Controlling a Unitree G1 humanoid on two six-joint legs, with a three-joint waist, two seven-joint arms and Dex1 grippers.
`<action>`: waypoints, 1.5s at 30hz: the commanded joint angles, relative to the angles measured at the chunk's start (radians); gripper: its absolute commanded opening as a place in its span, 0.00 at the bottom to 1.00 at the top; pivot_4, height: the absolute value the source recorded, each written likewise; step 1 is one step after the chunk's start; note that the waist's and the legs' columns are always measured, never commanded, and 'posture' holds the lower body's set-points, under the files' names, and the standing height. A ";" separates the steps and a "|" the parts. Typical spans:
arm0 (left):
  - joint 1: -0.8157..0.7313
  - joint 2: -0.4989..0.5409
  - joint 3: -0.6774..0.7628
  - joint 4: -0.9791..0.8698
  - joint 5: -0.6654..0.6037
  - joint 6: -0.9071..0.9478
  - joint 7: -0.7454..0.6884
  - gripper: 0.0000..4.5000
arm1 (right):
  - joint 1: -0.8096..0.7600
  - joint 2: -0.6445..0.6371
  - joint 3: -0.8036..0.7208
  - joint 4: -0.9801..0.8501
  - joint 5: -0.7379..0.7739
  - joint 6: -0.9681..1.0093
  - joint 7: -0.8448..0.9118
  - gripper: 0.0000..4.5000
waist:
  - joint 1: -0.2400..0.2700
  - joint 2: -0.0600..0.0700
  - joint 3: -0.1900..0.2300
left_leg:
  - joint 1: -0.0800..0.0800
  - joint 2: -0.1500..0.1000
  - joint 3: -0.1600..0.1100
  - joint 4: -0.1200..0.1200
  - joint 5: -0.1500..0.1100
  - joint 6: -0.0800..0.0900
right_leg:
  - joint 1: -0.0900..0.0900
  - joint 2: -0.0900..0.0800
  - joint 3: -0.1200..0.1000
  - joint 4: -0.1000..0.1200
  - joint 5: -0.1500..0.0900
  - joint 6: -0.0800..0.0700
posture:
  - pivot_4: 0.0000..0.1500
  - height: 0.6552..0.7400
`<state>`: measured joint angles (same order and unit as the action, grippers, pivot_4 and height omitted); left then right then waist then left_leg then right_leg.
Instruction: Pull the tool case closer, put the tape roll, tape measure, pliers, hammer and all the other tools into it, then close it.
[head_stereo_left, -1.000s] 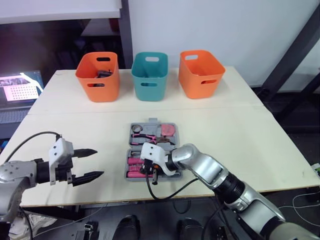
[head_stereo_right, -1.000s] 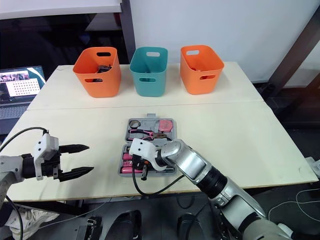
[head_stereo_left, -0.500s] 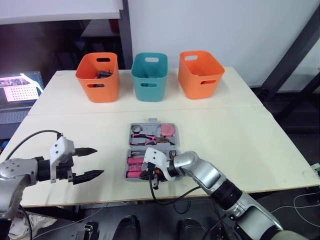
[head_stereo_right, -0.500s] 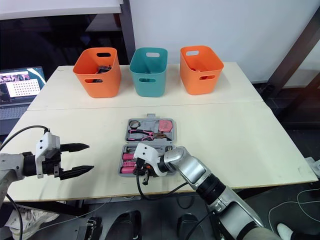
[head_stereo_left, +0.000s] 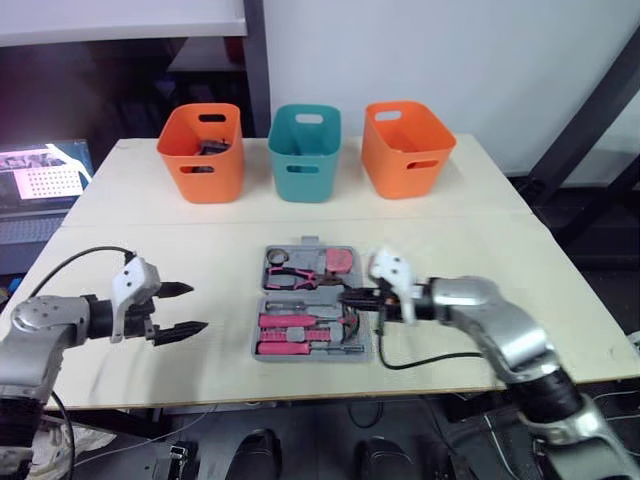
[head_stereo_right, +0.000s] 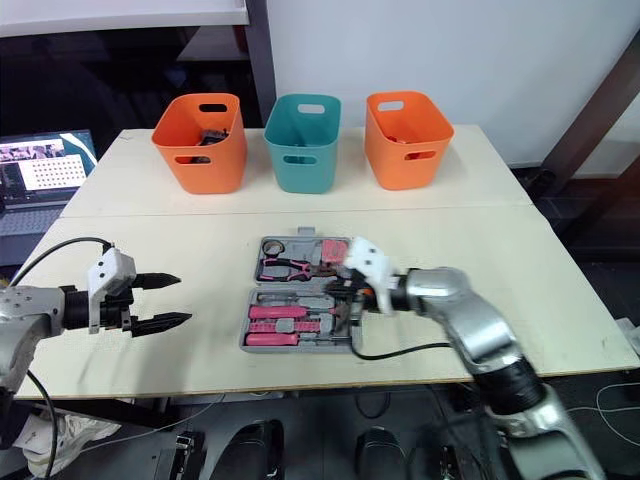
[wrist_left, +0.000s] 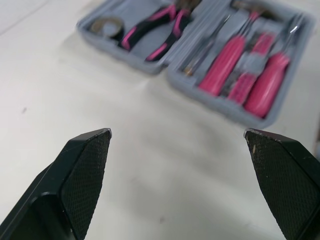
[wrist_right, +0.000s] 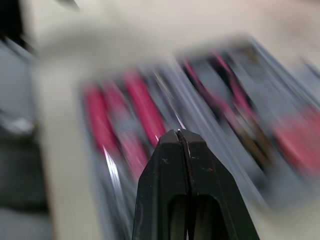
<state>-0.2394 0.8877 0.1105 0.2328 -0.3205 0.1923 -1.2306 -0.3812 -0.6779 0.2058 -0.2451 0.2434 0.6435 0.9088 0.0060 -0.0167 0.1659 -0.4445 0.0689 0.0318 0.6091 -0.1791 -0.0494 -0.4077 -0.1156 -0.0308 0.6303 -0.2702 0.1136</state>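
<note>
The grey tool case (head_stereo_left: 300, 294) lies open in the middle of the table. Its far half holds a tape roll (head_stereo_left: 275, 256), pink-handled pliers (head_stereo_left: 290, 272) and a pink tape measure (head_stereo_left: 340, 262). Its near half holds a pink-handled hammer, a pink-handled screwdriver, a pink bit strip and a thin screwdriver. My right gripper (head_stereo_left: 347, 297) is shut and empty, pointing left over the case's right side near the hinge; its fingers (wrist_right: 182, 150) are pressed together. Left of the case, my left gripper (head_stereo_left: 188, 308) is open above bare table, and its wrist view looks across at the case (wrist_left: 150, 65).
Two orange bins (head_stereo_left: 202, 150) (head_stereo_left: 408, 148) and a teal bin (head_stereo_left: 305, 152) line the far side of the table. A laptop (head_stereo_left: 40, 180) sits off the table's left. Bare tabletop (head_stereo_left: 200, 270) surrounds the case.
My right arm has swung from the case's front-left corner round to its right side, and its gripper now points left over the case. The left gripper has barely moved.
</note>
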 joint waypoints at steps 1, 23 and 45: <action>-0.084 -0.032 -0.048 0.103 0.080 -0.109 0.027 1.00 | 0.041 -0.076 -0.015 0.024 -0.058 -0.066 0.006 0.01 | 0.003 0.001 0.000 | 0.000 0.000 0.000 0.000 0.000 0.000 | 0.002 0.000 0.000 0.000 0.000 0.000 | 1.00 1.00; -0.414 -0.315 -0.217 0.658 0.285 -0.330 0.076 0.00 | -0.208 0.111 0.138 0.657 -0.310 -0.470 -0.002 0.00 | 0.004 -0.001 0.001 | 0.000 0.000 0.001 0.002 0.001 0.001 | 0.003 0.001 0.001 0.002 0.004 0.008 | 1.00 1.00; -0.395 -0.474 -0.233 0.598 0.307 -0.321 0.133 0.00 | -0.299 0.220 0.147 0.879 -0.378 -0.662 0.043 0.00 | 0.003 0.000 0.000 | 0.001 -0.001 0.000 0.003 0.001 0.001 | 0.006 0.001 0.001 0.003 0.005 0.009 | 1.00 1.00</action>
<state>-0.6357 0.4409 -0.1090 0.8720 -0.0095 -0.1183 -1.0990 -0.6671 -0.4847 0.3437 0.6350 -0.1302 0.0038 0.9450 0.0095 -0.0170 0.1664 -0.4429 0.0681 0.0313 0.6120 -0.1785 -0.0488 -0.4014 -0.1142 -0.0302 0.6332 -0.2656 0.1228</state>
